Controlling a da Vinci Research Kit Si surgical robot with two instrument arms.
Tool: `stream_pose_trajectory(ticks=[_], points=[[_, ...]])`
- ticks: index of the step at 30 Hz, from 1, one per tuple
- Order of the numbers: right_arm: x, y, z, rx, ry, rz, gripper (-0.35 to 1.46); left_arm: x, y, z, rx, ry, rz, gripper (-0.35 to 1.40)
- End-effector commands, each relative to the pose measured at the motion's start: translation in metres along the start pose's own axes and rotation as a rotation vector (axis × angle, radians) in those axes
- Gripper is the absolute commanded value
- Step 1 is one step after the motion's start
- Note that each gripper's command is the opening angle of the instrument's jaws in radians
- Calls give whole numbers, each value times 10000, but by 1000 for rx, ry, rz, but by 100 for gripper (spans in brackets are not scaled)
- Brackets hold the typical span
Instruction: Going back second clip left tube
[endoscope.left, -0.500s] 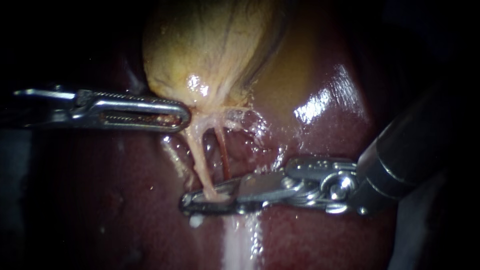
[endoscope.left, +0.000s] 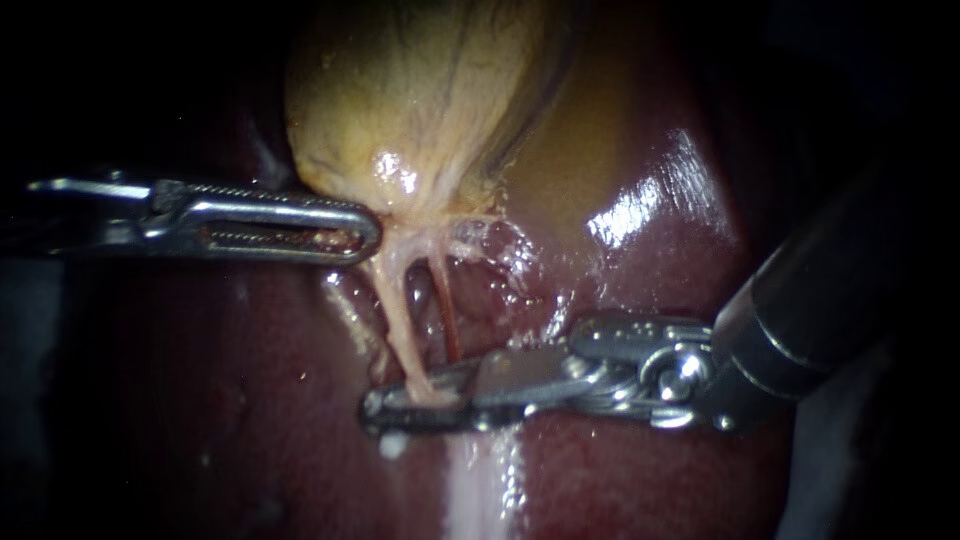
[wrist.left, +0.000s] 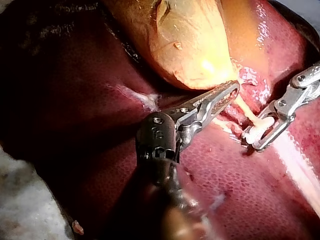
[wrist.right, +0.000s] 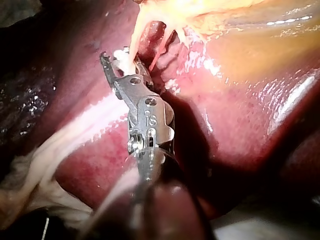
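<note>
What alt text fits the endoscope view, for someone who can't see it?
A slender steel right instrument reaches in with open jaws either side of a pale, thin left tube that runs down from a yellow-tan, bulging gallbladder. A steel left instrument lies level beside the gallbladder's base, over glossy dark-red liver.

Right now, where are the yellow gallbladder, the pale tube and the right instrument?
gallbladder (endoscope.left: 420, 90), endoscope view, middle of its yellow body.
pale tube (endoscope.left: 398, 320), endoscope view, halfway along its length.
right instrument (endoscope.left: 390, 407), endoscope view, at its tip.
</note>
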Motion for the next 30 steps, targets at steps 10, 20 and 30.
stream_pose_trajectory(ticks=[10, 20, 30], points=[[4, -6, -1, -74, 23, -7, 49, 0, 3, 0, 1, 1, 0, -35], [17, -7, -28, -115, 16, 7, 49, 0, 3, 0, 1, 1, 0, -35], [25, -12, -75, -130, 22, -2, 50, -1, 2, 0, 2, 1, 1, -35]])
